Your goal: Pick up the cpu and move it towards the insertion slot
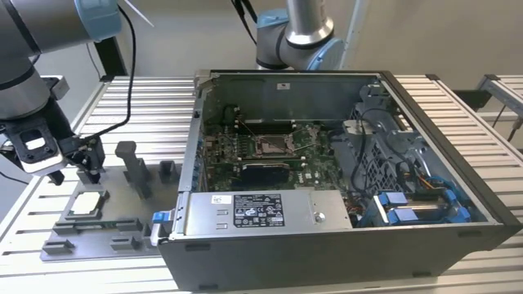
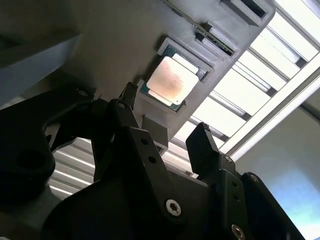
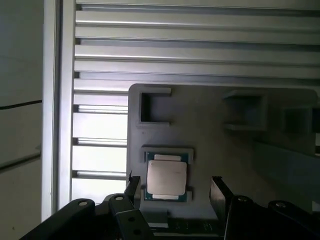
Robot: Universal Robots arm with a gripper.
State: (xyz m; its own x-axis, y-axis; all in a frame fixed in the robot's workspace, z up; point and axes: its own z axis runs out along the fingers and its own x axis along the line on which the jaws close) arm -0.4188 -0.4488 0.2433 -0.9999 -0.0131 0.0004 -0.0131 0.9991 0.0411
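One cpu (image 1: 86,204), one insertion slot (image 1: 272,145), one gripper (image 1: 73,176) with two fingers (image 3: 218,195); cpu not picked.
Cpu lay flat in a square pocket of the grey fixture plate (image 1: 114,211), well apart from the slot on the motherboard (image 1: 220,153) inside the open PC case (image 1: 327,257). In both wrist views the plate was cut off at the frame edges and partly hidden by the gripper body. Fingers were spread wider than the chip, one on each side above it, gripping nothing.
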